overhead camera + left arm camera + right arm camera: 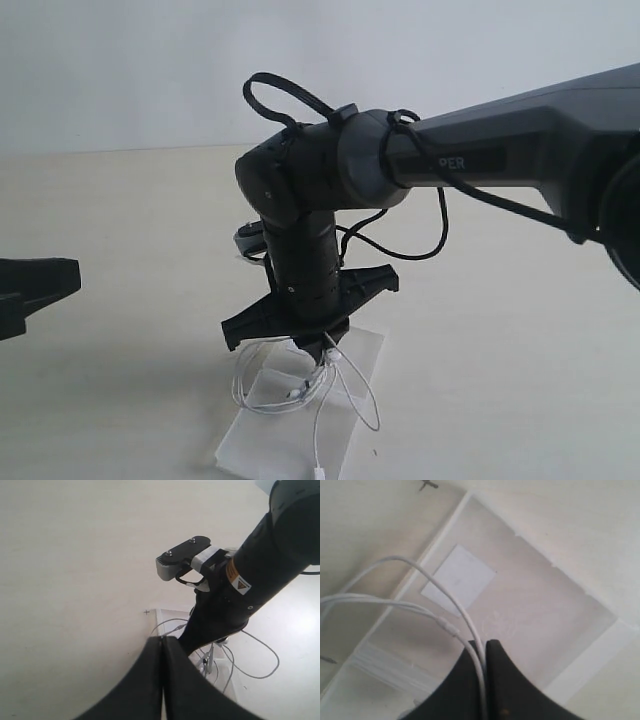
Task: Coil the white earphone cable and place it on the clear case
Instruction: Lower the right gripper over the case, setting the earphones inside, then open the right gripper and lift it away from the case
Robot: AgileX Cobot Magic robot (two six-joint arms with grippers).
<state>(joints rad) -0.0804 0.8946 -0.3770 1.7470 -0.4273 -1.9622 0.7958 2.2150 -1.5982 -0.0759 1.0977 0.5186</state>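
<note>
The clear case lies flat on the table, its white square label showing in the right wrist view. My right gripper points straight down over the case and is shut on the white earphone cable, which runs between its fingertips. Loose loops of cable hang from it and rest on the case, with the plug over its near part. My left gripper sits far to the left, shut and empty.
The right arm's body with its wrist camera fills the space above the case. A small black cross mark is on the table beside the case corner. Pale tabletop surrounds the case.
</note>
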